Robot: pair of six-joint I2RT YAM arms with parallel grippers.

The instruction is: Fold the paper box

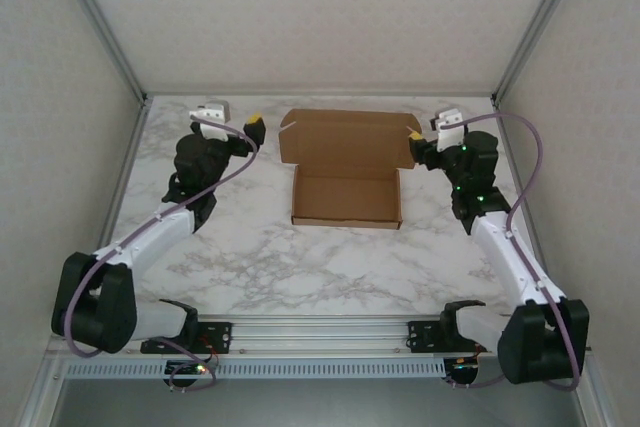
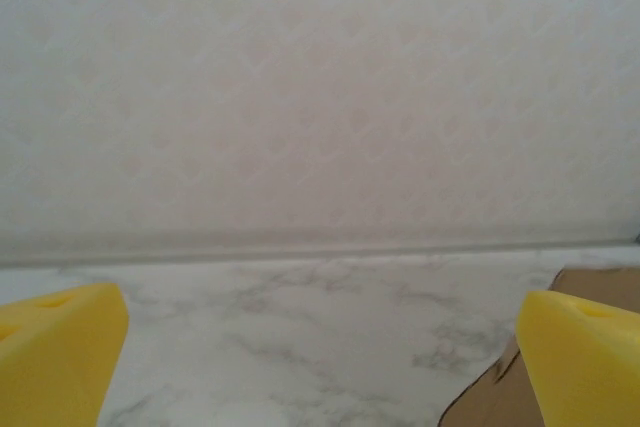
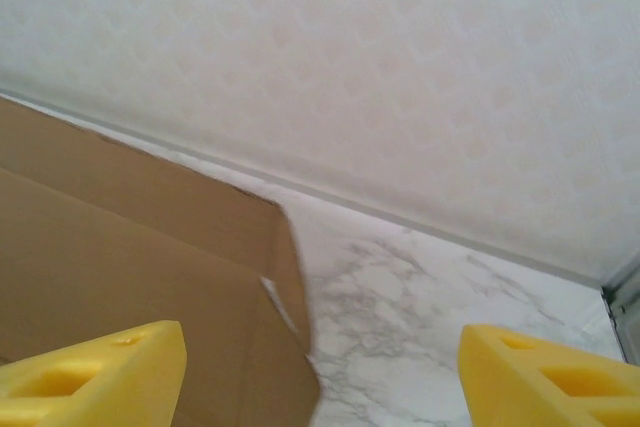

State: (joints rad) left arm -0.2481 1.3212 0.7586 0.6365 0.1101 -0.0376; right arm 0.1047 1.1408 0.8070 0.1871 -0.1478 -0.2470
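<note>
The brown paper box (image 1: pixel 347 182) lies in the middle of the marble table, its tray part with raised walls nearer the arms and its lid flap (image 1: pixel 348 137) lying open toward the back wall. My left gripper (image 1: pixel 255 125) hovers open just left of the lid's left edge, and a corner of the paper box (image 2: pixel 590 282) shows at the right of the left wrist view. My right gripper (image 1: pixel 416 136) stands open at the lid's right edge. In the right wrist view the lid (image 3: pixel 140 277) and its side tab fill the lower left, above my left yellow fingertip (image 3: pixel 95 377).
The back wall (image 1: pixel 320 17) stands close behind the lid. Metal frame posts (image 1: pixel 100 22) run up at both back corners. Bare marble table (image 1: pixel 320 257) lies in front of the box, between it and the arm bases.
</note>
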